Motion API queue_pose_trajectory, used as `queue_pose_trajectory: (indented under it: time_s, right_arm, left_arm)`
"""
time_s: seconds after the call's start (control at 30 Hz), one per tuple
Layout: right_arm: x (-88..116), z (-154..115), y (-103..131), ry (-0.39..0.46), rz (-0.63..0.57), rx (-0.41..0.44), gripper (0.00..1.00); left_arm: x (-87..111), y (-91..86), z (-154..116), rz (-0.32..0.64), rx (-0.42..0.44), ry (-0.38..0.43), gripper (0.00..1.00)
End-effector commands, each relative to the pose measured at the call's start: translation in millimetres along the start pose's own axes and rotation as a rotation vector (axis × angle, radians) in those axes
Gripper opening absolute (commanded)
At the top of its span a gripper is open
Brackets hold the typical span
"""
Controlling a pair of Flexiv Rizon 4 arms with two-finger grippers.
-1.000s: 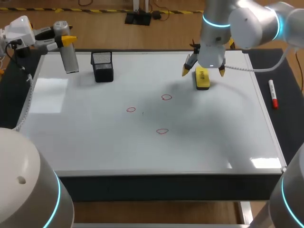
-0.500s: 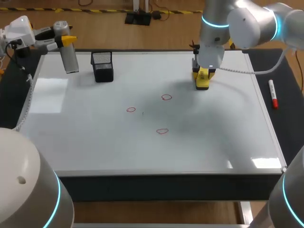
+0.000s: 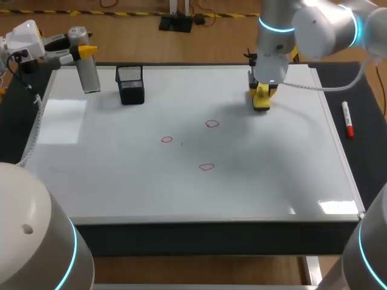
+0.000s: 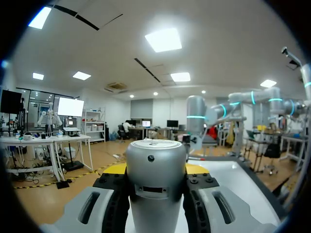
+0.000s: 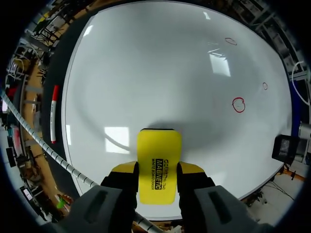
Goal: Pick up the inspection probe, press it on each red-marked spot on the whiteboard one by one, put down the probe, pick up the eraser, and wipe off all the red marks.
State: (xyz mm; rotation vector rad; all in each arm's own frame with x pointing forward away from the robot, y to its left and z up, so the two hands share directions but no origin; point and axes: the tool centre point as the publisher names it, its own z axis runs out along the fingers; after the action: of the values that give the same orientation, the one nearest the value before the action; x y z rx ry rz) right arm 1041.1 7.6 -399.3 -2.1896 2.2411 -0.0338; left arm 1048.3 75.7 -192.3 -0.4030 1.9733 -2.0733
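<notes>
My right gripper [image 3: 261, 92] is shut on the yellow eraser [image 3: 261, 101] at the whiteboard's [image 3: 121, 181] far right part. In the right wrist view the eraser [image 5: 159, 162] sits between the yellow-tipped fingers [image 5: 125, 168], low over the board, casting a shadow ahead. Three red marks lie mid-board: one [image 3: 211, 124] nearest the eraser, one [image 3: 167, 140] to its left, one [image 3: 207, 167] nearer the front. My left gripper [image 3: 81, 53] hangs over the far left corner, shut on the silver cylindrical probe [image 3: 88, 72], which fills the left wrist view [image 4: 156, 179] between the black pads.
A black mesh holder [image 3: 130, 84] stands at the board's far left, close to the probe. A red marker [image 3: 347, 119] lies on the dark mat right of the board, also seen as the marker [image 5: 54, 114] beside the eraser.
My right gripper, open and straddling the eraser a second ago, has shut on it and shifted slightly with it. The left arm and probe have not moved.
</notes>
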Motion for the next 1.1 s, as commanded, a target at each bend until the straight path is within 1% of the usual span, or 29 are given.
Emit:
queue_pose_trajectory:
  time_s: [0.03, 0.2, 0.3, 0.4, 0.47, 0.67, 0.83, 0.97, 1.1]
  right_arm:
    - [20, -18, 14, -0.003, -0.014, 0.019, 0.00]
    - [42, -23, 23, 0.021, -0.053, 0.031, 0.00]
    - [56, -25, 29, 0.025, -0.052, 0.031, 0.00]
    - [70, -24, 35, 0.032, -0.039, 0.026, 0.00]
    - [78, -23, 39, 0.019, -0.022, 0.017, 0.00]
    - [96, -17, 50, 0.017, -0.001, 0.005, 0.00]
    - [106, -16, 55, 0.012, 0.026, 0.003, 0.00]
    - [109, -17, 55, -0.004, 0.025, 0.009, 0.00]
    - [112, -17, 55, 0.002, 0.041, 0.014, 0.00]
  left_arm:
    - [0.9, -1.1, 0, 0.001, -0.001, -0.002, 0.00]
    - [0.9, -1.1, 0, 0.001, -0.001, -0.002, 0.00]
    - [0.9, -1.1, 0, 0.001, -0.001, -0.002, 0.00]
    - [0.9, -1.1, 0, 0.001, -0.001, -0.002, 0.00]
    - [0.9, -1.1, 0, 0.001, -0.001, -0.002, 0.00]
    - [0.9, -1.1, 0, 0.001, -0.001, -0.002, 0.00]
    - [0.9, -1.1, 0, 0.001, -0.001, -0.002, 0.00]
    - [0.9, -1.1, 0, 0.001, -0.001, -0.002, 0.00]
    - [0.9, -1.1, 0, 0.001, -0.001, -0.002, 0.00]
